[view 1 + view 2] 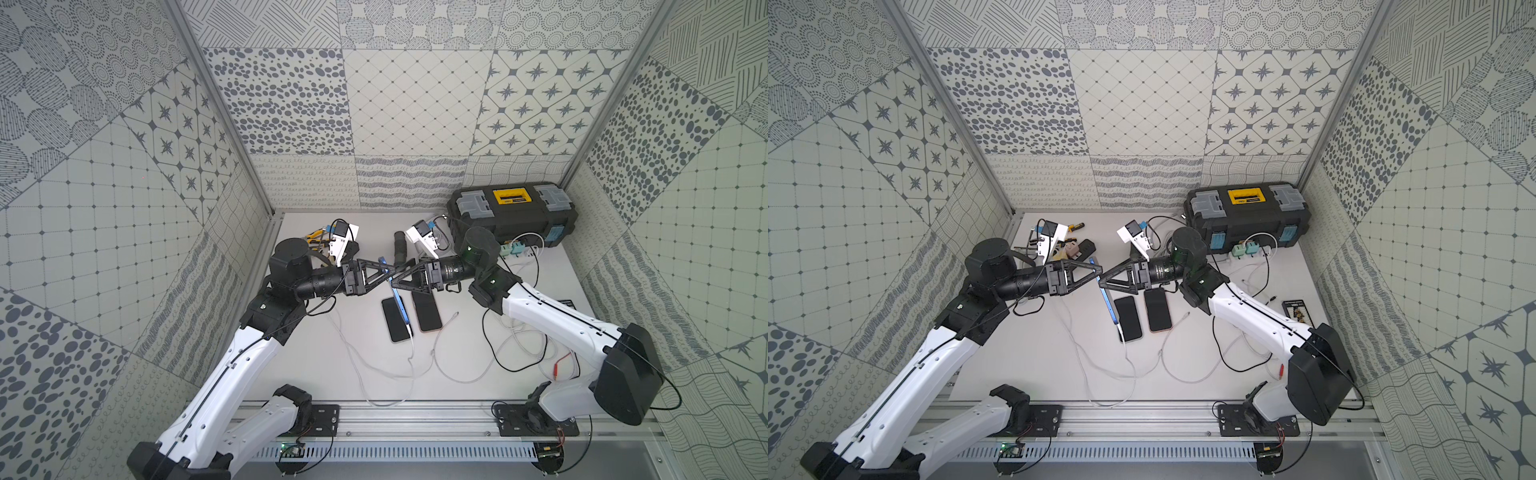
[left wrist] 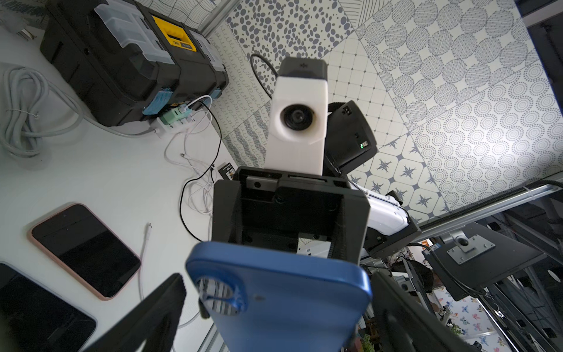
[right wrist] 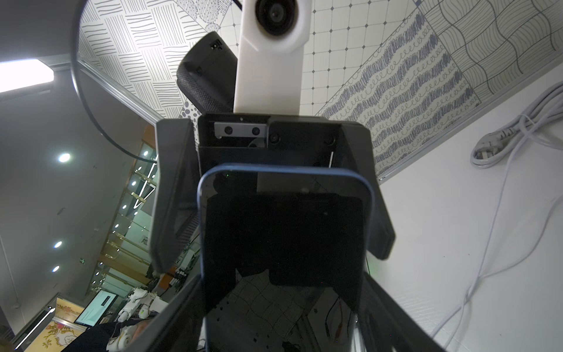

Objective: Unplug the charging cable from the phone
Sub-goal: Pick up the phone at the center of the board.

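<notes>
A blue phone stands on edge above the table, between both grippers, in both top views. My right gripper is shut on its upper end, and its wrist view shows the dark screen filling the gap between the fingers. My left gripper straddles the same end from the other side, open. In its wrist view the blue back sits between the fingers with a gap. The white charging cable is plugged into the phone's lower end and trails toward the front rail.
A black phone and a pink-edged phone lie flat under the grippers. A loose cable end lies beside them. A black toolbox and a power strip with green chargers stand at the back right. Small clutter sits back left.
</notes>
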{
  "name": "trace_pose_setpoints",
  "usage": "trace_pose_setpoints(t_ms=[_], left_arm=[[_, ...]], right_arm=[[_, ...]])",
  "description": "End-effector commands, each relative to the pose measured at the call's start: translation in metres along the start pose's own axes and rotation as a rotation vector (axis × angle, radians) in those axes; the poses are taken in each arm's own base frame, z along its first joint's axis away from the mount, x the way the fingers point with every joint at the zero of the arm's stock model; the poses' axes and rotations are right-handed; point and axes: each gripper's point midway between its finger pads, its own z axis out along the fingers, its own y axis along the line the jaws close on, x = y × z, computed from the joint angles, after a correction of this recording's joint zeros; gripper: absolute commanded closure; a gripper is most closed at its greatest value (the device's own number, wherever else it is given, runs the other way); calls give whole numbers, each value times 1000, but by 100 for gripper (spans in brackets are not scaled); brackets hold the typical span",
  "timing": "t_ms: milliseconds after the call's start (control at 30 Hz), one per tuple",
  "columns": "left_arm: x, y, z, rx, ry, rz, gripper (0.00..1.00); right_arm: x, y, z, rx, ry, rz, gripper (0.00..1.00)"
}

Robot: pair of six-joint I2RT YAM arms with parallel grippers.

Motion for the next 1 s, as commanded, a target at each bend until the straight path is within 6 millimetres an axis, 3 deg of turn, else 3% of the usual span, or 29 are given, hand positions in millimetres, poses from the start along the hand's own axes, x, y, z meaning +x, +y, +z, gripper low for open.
trace_pose_setpoints(t_ms=[0, 267, 433, 633, 967], left_arm=[[-5, -13, 0, 66, -7, 41, 3], [-4, -15, -1, 76, -7, 51, 12], [-4, -15, 0, 76, -9, 52, 31], [-4, -14, -1, 77, -18, 56, 47], [-9, -22, -5, 87, -53, 105, 92]], right_arm=[[-13, 23, 4, -69, -14, -85, 50], [-11, 21, 7, -73, -13, -82, 50], [-10, 21, 6, -74, -13, -82, 50], [-8, 20, 6, -75, -9, -81, 49], [5, 21, -1, -30, 7, -128, 13]])
